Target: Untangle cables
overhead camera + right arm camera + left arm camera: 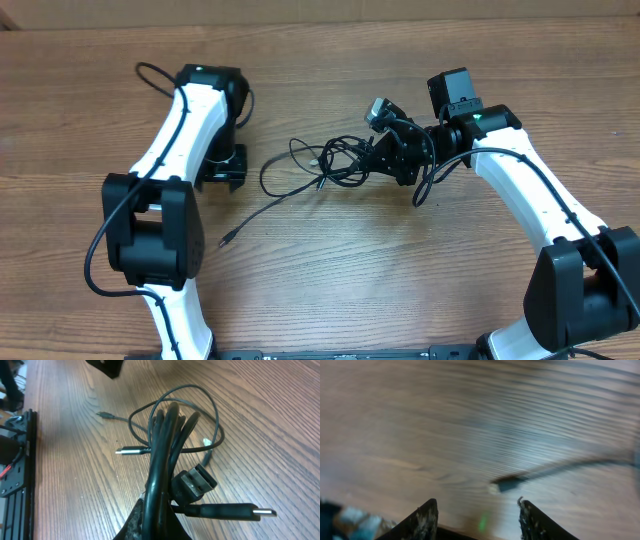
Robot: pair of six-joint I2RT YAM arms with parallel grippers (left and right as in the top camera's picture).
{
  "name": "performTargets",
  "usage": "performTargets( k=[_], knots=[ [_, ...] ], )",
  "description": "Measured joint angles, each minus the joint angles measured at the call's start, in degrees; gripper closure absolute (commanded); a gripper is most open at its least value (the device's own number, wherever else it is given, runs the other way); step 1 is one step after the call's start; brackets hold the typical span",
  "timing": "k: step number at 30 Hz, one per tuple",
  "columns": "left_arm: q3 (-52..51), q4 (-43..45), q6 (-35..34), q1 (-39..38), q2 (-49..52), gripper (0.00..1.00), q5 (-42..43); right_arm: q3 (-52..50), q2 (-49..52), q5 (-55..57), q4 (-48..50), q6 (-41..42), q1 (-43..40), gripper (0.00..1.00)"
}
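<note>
The thin black cables [325,163] lie as a tangle of loops at the table's middle, and one loose tail ends in a small plug [226,240] nearer the front. My right gripper [378,158] is shut on the bundle's right side. In the right wrist view the gripper [159,517] pinches several strands [162,445], with a USB plug [197,481] and a slimmer plug [262,512] beside it. My left gripper [222,168] is left of the tangle, apart from it. In the blurred left wrist view its fingers [477,506] are open and empty above a small plug [506,483].
The wooden table [330,290] carries both arms. Thicker black arm wires run along the left arm [150,72] and hang below the right wrist [428,185]. A black frame rail [20,470] runs along the table edge in the right wrist view.
</note>
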Motion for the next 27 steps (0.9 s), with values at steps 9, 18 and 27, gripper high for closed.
performTargets(
  k=[9, 18, 27],
  knots=[
    [-2.1, 12.11, 5.46, 6.12, 0.0, 0.12, 22.47, 0.0, 0.0, 0.61, -0.09, 0.55, 0.0, 0.96],
    [-2.14, 29.79, 19.26, 3.06, 0.0, 0.05, 62.42, 0.0, 0.0, -1.6, -0.31, 0.55, 0.0, 0.96],
    [-2.14, 37.05, 8.7, -3.61, 0.0, 0.09, 57.07, 0.0, 0.0, -10.62, -0.22, 0.57, 0.0, 0.96]
  ],
)
